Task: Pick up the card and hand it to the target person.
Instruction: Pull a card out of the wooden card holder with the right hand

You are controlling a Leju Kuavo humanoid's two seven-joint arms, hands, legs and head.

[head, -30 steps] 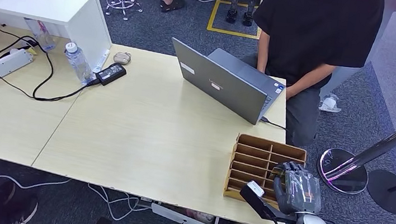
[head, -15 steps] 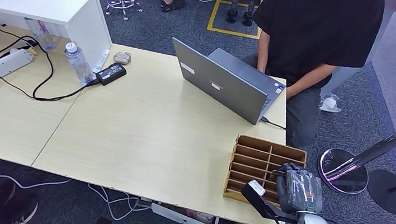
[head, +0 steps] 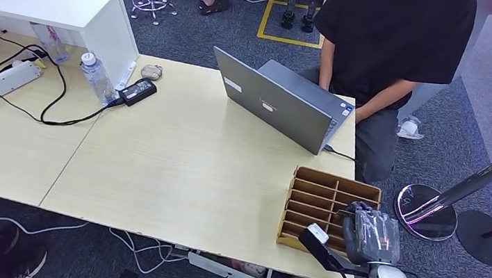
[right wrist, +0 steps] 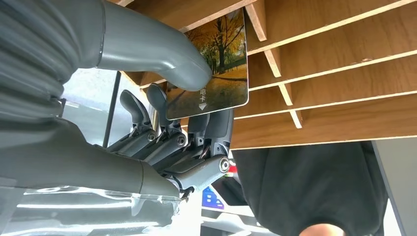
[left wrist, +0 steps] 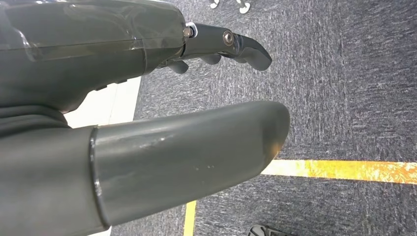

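While your right hand (right wrist: 162, 123) pinches the card (right wrist: 216, 64) | lift it straight out of the rack (head: 324, 197) | left hand (left wrist: 147, 98) empty, fingers apart.

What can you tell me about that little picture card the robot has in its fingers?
The card is thin, glossy and rounded at the corners, printed with autumn trees in orange and gold and a few white characters near one end. The right hand pinches it, thumb on the printed face, fingers behind. It sits at the wooden slotted box, partly overlapping a divider.
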